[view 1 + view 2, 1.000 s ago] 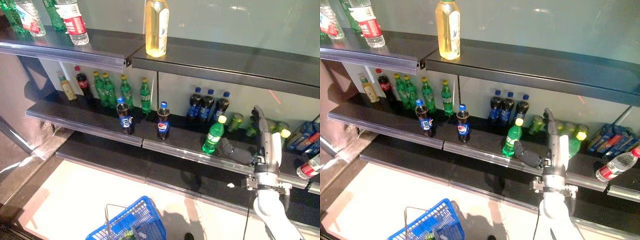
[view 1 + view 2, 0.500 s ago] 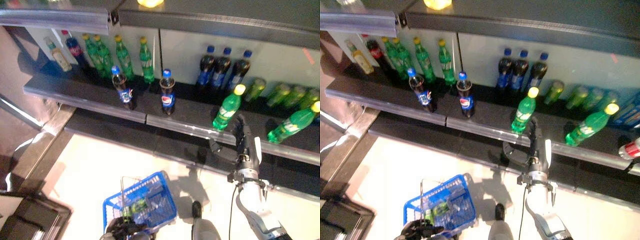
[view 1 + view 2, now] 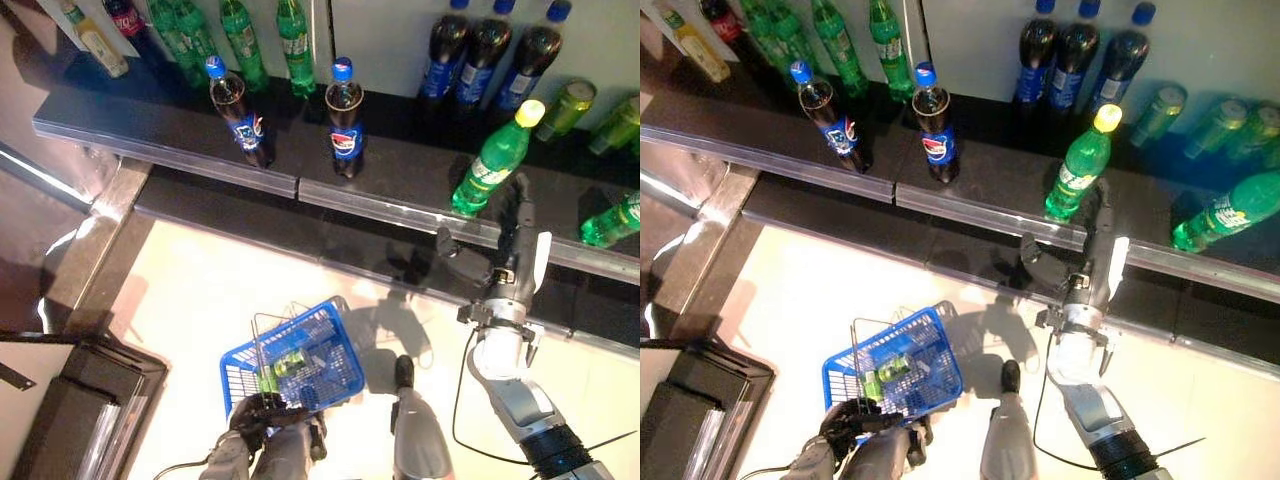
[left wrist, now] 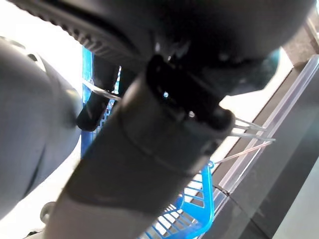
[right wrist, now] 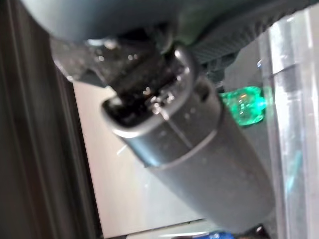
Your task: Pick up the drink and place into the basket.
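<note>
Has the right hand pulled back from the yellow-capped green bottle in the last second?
Yes. The right hand now sits at the shelf's front rail, just short of the green bottle; earlier it reached past that bottle.

The basket (image 3: 300,360) has something green in it; the left hand (image 3: 262,412) shows only partly.

labels: none legible | cola bottles (image 3: 345,120) | round red-white-blue emblem only (no words readable)

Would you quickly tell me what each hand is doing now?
Left hand: shut on the blue basket's wire handle.
Right hand: open, empty, beside the green bottle.
</note>
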